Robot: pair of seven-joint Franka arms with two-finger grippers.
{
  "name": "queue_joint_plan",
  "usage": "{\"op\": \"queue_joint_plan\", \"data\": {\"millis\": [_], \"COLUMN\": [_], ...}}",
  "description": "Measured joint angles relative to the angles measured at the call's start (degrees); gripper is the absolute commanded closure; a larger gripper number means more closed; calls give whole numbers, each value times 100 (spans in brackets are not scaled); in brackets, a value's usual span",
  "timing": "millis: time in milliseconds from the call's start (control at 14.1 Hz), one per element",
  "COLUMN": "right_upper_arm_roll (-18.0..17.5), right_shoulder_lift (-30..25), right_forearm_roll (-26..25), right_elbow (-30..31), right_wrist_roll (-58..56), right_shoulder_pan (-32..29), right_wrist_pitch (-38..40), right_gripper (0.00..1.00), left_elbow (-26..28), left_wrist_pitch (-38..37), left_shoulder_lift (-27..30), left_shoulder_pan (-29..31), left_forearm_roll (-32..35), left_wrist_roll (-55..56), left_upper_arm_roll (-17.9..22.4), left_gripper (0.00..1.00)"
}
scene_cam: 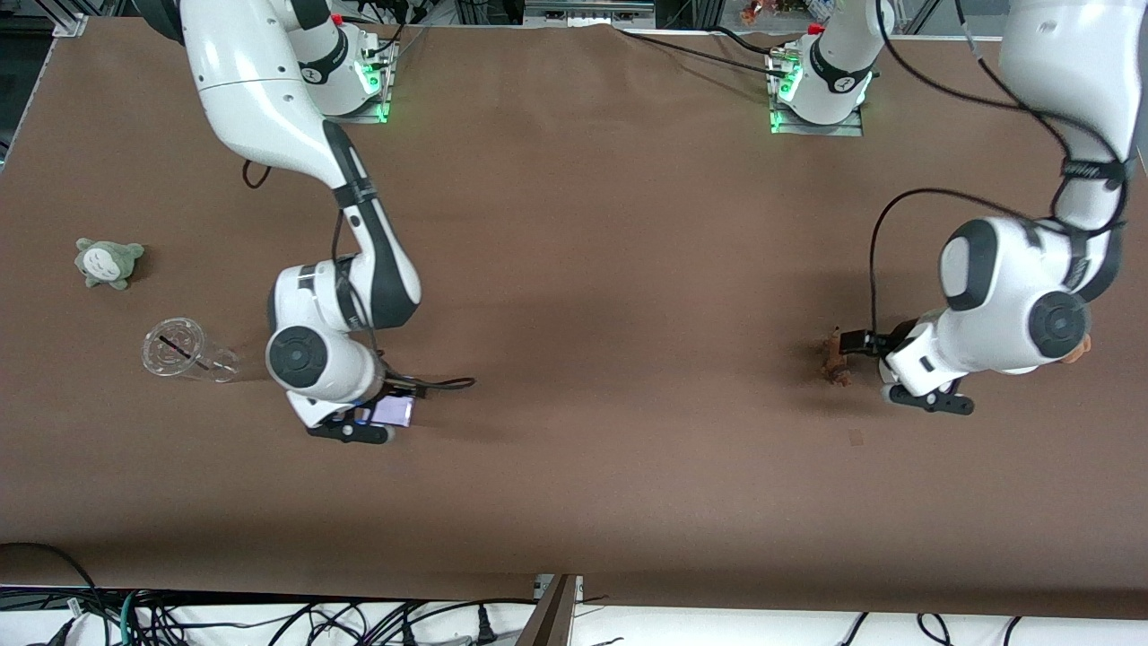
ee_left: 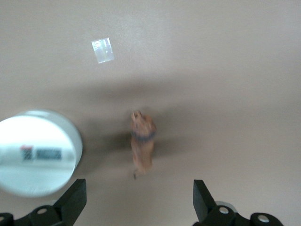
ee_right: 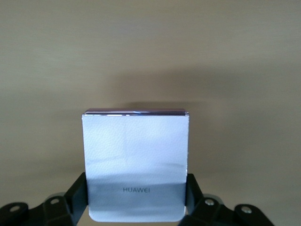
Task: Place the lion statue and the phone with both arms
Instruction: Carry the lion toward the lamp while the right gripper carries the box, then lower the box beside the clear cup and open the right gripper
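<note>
The lion statue (scene_cam: 839, 363) lies on the brown table toward the left arm's end. In the left wrist view it (ee_left: 142, 143) is a small tan figurine just ahead of the fingertips, not between them. My left gripper (scene_cam: 858, 345) (ee_left: 138, 193) is well above the table beside it, open and empty. The phone (scene_cam: 395, 411) has a pale lavender-white face and sits toward the right arm's end. My right gripper (scene_cam: 401, 401) (ee_right: 137, 188) is shut on it, with a finger (ee_right: 79, 190) against each side of the phone (ee_right: 136, 155). I cannot tell whether the phone touches the table.
A white round disc (ee_left: 37, 153) lies beside the lion, and a small pale square of tape (ee_left: 102, 50) is nearby. A grey plush toy (scene_cam: 109, 262) and a clear cup on its side (scene_cam: 184, 352) lie toward the right arm's end. A brown plush (scene_cam: 1076, 350) peeks out by the left arm.
</note>
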State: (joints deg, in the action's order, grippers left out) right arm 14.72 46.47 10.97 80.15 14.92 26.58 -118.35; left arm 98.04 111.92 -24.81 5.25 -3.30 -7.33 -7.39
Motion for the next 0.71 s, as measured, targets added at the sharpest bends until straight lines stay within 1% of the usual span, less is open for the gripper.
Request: {"op": "queue_joint_plan", "data": {"millis": [142,283,496,708], "right_upper_arm_roll": [284,446,510,518], "right_shoulder_lift": [-1,-18,-120,-204], "right_forearm_roll": [1,2,3,3], "right_elbow": [14,84,280,444], "right_wrist_roll": [-464,-803,-1339,-1698], "right_shoulder_pan": [-8,-34,-213,-463], "right_wrist_pitch": [268,455,475,479], "right_gripper": [80,80,80,80], "left_elbow": [-137,-271,-387,-395], "left_wrist_pitch": [-520,-877,-1447,-1853], "left_shoulder_lift": [357,676,1371,2180], "left_shoulder_pan": [0,0,-4,1], "left_forearm_roll": [-16,-75,-34,319], "left_wrist_roll": [35,173,287,324], "left_upper_arm_roll": [-8,-13,-31,-23], "left_gripper": [0,0,0,0]}}
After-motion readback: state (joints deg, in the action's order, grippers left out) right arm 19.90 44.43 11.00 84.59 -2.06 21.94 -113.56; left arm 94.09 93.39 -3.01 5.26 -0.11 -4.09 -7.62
